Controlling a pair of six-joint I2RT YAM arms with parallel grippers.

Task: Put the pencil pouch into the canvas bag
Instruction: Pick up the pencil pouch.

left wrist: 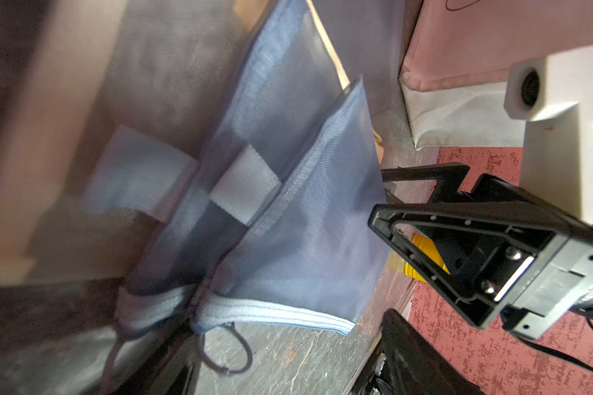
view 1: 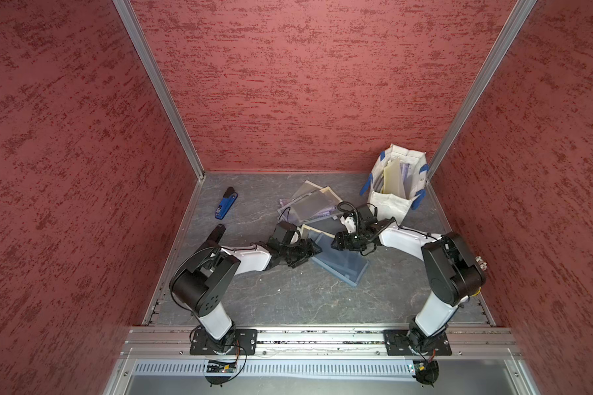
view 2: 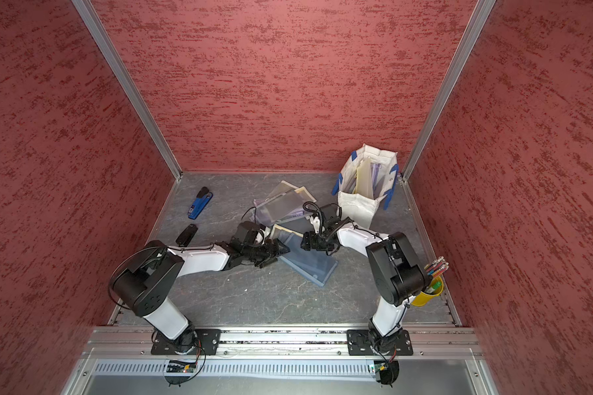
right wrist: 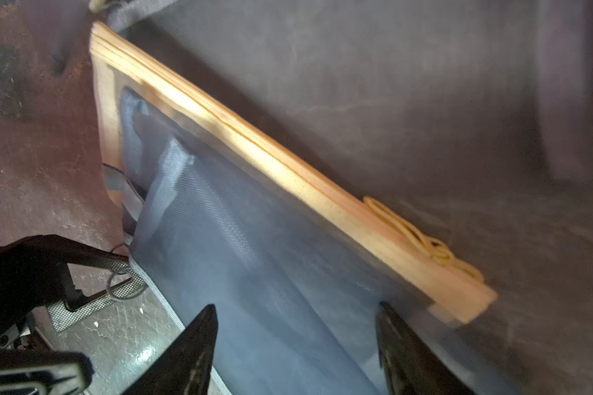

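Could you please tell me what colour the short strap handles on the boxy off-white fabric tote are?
Blue; the strap handles show best in a top view.

The grey marbled surface [view 1: 288, 301] carries an off-white boxy canvas bag with blue handles [view 1: 389, 205], standing upright. Just left of the bag lies a heap of translucent mesh pouches [view 1: 310, 201]. Nearer the arm bases than the bag, a blue mesh zip pouch [view 1: 343, 263] overlaps a cream-edged pouch [right wrist: 288, 176]. Far left of the bag lie a blue stapler [view 1: 226, 203] and a small black oblong [view 2: 186, 235]. A yellow cup of pens [view 2: 425, 297] stands well nearer than the bag.
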